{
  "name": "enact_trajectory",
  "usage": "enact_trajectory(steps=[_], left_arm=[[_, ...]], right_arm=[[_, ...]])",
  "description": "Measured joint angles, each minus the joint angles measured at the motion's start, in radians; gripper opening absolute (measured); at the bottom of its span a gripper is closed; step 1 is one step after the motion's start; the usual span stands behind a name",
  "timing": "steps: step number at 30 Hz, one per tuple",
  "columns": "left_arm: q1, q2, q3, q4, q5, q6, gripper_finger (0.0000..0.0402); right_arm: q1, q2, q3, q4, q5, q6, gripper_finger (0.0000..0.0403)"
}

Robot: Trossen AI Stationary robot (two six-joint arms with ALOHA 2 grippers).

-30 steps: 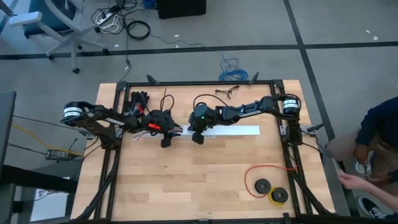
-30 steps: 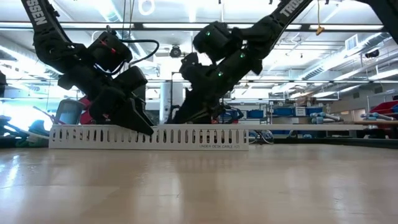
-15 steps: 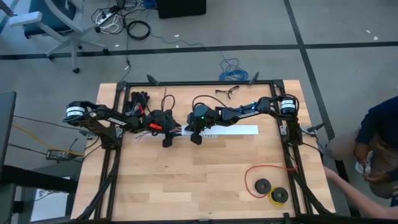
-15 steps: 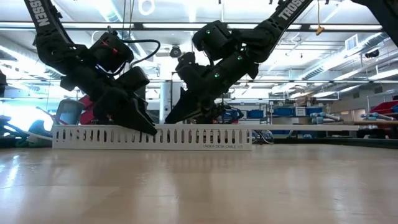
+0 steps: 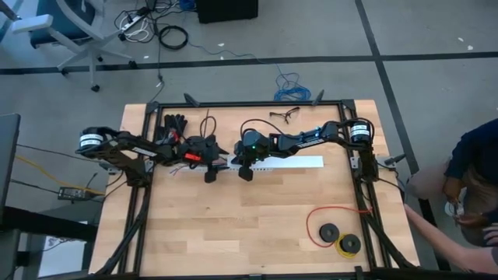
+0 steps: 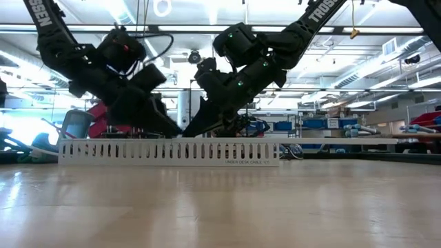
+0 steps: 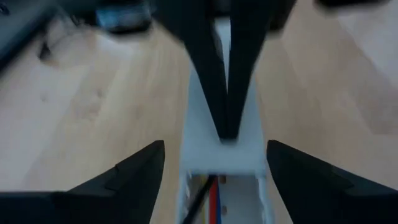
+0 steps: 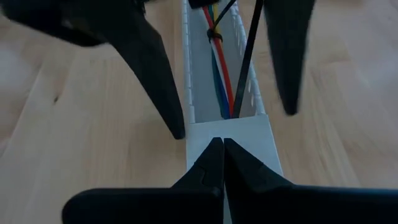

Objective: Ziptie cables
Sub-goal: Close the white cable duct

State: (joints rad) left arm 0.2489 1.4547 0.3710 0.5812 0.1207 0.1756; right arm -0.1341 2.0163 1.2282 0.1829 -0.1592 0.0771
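Seen from above, your two dark arms meet over a long white slotted plastic channel (image 5: 284, 163) that lies across the upper middle of the pale wooden bench (image 5: 249, 225).

Your left hand (image 5: 208, 176) sits at the channel's nine o'clock end with its fingers spread wide – in the right wrist view they (image 8: 149, 68) stand one on each side of the channel walls, holding nothing.

Your right hand (image 5: 246, 173) is just beside it on the three o'clock side, its fingers (image 8: 208, 165) pressed together with nothing visible between them, tips resting at the channel's lid.

The cables (image 8: 221, 74) – thin red, white, blue and yellow wires – lie inside the open channel, running lengthwise between your left hand's fingers. A dark band wraps the wires partway along.

Toward five o'clock on the bench lies a red wire loop (image 5: 331, 216) with two black spools (image 5: 339, 238). A person's arm (image 5: 443, 243) reaches in at the bench's four o'clock edge.
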Motion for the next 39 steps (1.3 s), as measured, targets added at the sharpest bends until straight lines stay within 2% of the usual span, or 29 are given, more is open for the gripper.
enact_trajectory(steps=[5,11,15,25,39], left_arm=[[0.0,-0.094,0.001,-0.076,0.0,0.009,0.0293],[0.0,-0.188,0.001,-0.261,0.0,0.019,0.0293],[0.0,-0.172,0.0,-0.315,0.0,0.018,0.0293],[0.0,-0.106,-0.001,-0.305,-0.003,0.005,0.0291],[0.0,-0.079,-0.003,-0.251,-0.006,0.0,0.0204]], right_arm=[[0.0,0.0,0.0,-0.004,-0.001,0.0,0.0],[0.0,0.0,0.0,-0.005,-0.001,0.0,0.0],[0.0,0.0,0.0,-0.005,-0.001,0.0,0.0],[0.0,0.0,0.0,-0.005,-0.001,0.001,0.0],[0.0,0.04,0.008,0.033,-0.002,0.037,0.0]])
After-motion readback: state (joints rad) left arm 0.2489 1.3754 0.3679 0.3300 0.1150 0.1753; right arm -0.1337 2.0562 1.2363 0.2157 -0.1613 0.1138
